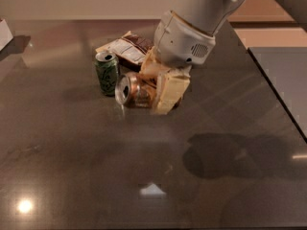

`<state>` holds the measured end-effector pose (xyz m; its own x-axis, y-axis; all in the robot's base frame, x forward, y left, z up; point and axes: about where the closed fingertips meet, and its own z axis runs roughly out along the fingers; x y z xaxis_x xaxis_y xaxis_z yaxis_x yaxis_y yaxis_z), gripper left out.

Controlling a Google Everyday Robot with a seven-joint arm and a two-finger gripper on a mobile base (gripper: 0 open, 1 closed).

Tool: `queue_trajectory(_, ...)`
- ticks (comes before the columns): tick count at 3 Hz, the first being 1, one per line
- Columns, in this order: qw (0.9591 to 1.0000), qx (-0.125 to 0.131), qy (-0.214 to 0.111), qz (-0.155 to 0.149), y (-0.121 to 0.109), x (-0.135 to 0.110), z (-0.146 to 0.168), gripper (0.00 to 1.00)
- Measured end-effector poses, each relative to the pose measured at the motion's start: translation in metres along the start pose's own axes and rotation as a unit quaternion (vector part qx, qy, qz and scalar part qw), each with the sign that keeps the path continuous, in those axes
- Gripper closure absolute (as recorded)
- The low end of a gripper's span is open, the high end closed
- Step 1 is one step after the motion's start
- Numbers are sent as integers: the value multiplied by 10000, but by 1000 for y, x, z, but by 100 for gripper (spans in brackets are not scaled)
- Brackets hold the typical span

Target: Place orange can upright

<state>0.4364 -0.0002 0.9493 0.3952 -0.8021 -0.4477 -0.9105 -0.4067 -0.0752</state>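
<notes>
The orange can (132, 91) is a shiny copper drink can lying on its side, its silver top facing left toward the camera. My gripper (156, 87) is shut on the orange can, its cream fingers (169, 92) on either side of the body. The can is held well above the dark table (96, 176), tilted; it does not touch the surface. The white arm comes down from the upper right.
A green can (107, 71) stands upright just left of the orange can, almost touching it. A flat snack packet (125, 49) lies behind them. A white object (5, 32) sits at the far left edge. The table's right edge (276, 95) runs diagonally.
</notes>
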Motion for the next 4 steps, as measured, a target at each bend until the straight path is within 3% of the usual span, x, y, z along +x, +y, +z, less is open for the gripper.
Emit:
queue_trajectory(1, 9898, 413, -1254, 534, -19, 18, -18, 100)
queue_trajectory(2, 9626, 702, -2439, 951, -24, 43, -23, 100)
queue_trajectory(3, 9191, 932, -3636, 1199, -26, 59, -37, 100)
queue_trajectory(4, 8795, 1073, -4446, 1314, -26, 75, -48, 100)
